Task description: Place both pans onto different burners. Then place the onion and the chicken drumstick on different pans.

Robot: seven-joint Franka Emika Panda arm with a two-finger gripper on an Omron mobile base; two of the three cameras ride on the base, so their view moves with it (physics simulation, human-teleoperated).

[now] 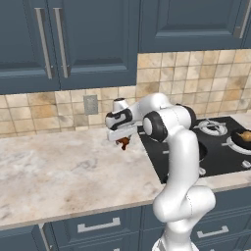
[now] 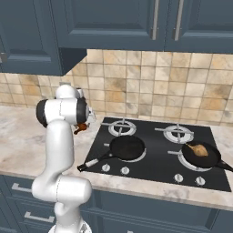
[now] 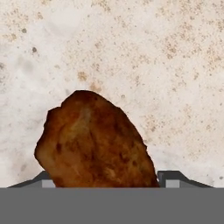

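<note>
Drumstick [image 3: 94,140] sits low in the frame between the gripper [image 3: 105,179] fingers, closed on both sides, holding it.

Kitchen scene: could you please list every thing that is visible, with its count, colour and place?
Round black frying pans with long handles: two, black, each on a front burner of the cooktop.
Tan-orange onion: one, in the right pan.
Reddish-brown chicken drumstick: one, between the gripper's fingertips, over the counter left of the cooktop.
Glossy black cooktop: one, with four silver-ringed burners.
Beige marble counter: one, below the tiled wall.
Dark blue cabinets: above and below.
Gripper: one, jaws on either side of the drumstick.
</note>
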